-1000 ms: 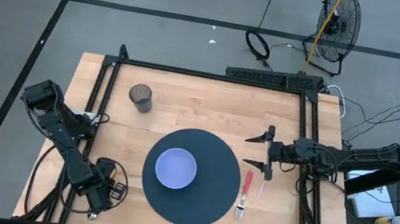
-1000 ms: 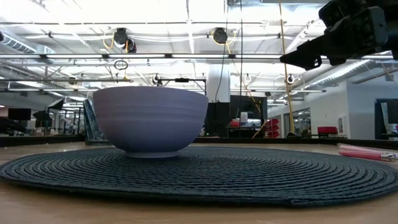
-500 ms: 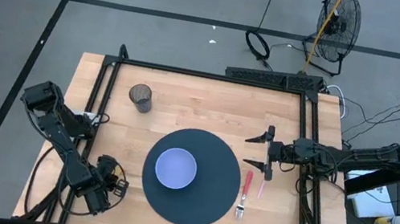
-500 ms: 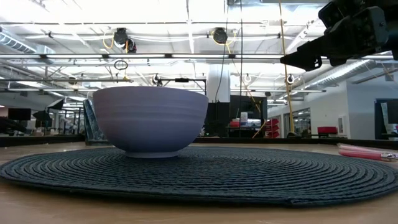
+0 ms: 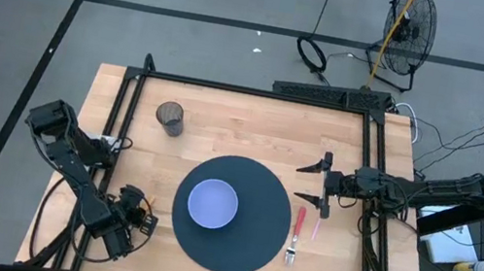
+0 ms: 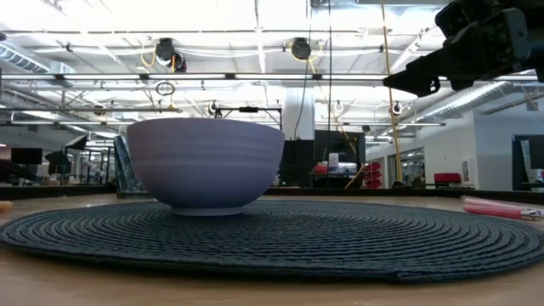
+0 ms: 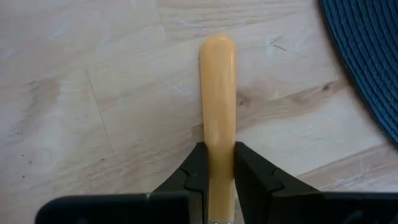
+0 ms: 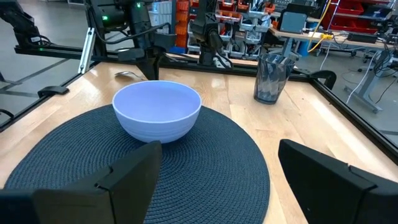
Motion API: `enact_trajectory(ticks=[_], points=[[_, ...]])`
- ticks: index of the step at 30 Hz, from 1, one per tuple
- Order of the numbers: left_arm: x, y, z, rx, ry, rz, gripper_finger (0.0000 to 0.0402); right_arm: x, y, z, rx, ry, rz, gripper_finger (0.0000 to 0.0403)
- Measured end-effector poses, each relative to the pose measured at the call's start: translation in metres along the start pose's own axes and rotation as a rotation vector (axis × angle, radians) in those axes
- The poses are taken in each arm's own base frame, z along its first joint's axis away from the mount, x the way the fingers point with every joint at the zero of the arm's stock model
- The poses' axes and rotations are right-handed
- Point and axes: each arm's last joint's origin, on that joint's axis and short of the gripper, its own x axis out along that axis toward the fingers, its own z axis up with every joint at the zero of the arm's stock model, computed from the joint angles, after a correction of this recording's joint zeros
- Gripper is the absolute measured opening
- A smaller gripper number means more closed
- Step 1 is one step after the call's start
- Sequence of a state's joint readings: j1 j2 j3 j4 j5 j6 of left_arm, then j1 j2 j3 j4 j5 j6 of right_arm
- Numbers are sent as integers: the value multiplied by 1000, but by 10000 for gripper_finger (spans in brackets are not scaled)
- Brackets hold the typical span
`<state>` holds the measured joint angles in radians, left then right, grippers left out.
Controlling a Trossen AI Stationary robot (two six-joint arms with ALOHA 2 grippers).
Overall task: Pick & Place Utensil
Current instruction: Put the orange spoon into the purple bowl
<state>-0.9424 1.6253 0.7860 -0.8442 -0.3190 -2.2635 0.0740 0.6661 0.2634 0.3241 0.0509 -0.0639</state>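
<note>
- The left gripper (image 7: pixel 217 180) is low at the near-left part of the wooden table (image 5: pixel 244 121), just left of the round dark woven placemat (image 5: pixel 231 214).
- Its two dark fingers (image 7: pixel 194 171) are clamped on the yellow handle of a utensil (image 7: pixel 217 124); the handle runs forward between them, over bare wood, its rounded end pointing away from the wrist camera.
- In the right wrist view a metal spoon bowl (image 8: pixel 127 74) shows on the table beneath that arm, so the held utensil reads as a spoon.
- The edge of the placemat shows at the corner of the left wrist view, near the handle but not touching it.
- A pale lavender bowl (image 5: pixel 213 203) stands upright on the middle of the placemat, a little towards its left.
- The right gripper (image 5: pixel 323 184) hangs above the table just past the placemat's right edge, its fingers (image 8: pixel 329 171) spread wide apart with nothing between them.
- A pink-handled fork (image 5: pixel 296 233) and a second pink utensil (image 5: pixel 316 225) lie side by side on the wood just right of the placemat, under and in front of the right gripper.
- A dark see-through cup (image 5: pixel 170 118) stands upright at the far-left part of the table, well apart from the placemat.
</note>
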Motion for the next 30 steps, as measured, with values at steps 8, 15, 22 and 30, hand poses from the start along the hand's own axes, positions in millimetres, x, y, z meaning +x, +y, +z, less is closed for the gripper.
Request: enact_trajectory(ticks=[8, 15, 22, 30], points=[[-4, 0, 1, 16, -5, 31, 50, 0, 0, 0, 0, 0, 0, 318], [-12, -2, 2, 33, -31, 53, 49, 0, 0, 0, 0, 0, 0, 318], [-18, -7, 4, 46, -86, 14, 49, 0, 0, 0, 0, 0, 0, 318], [-32, -12, 9, 89, -194, -22, 49, 0, 0, 0, 0, -3, 0, 318]])
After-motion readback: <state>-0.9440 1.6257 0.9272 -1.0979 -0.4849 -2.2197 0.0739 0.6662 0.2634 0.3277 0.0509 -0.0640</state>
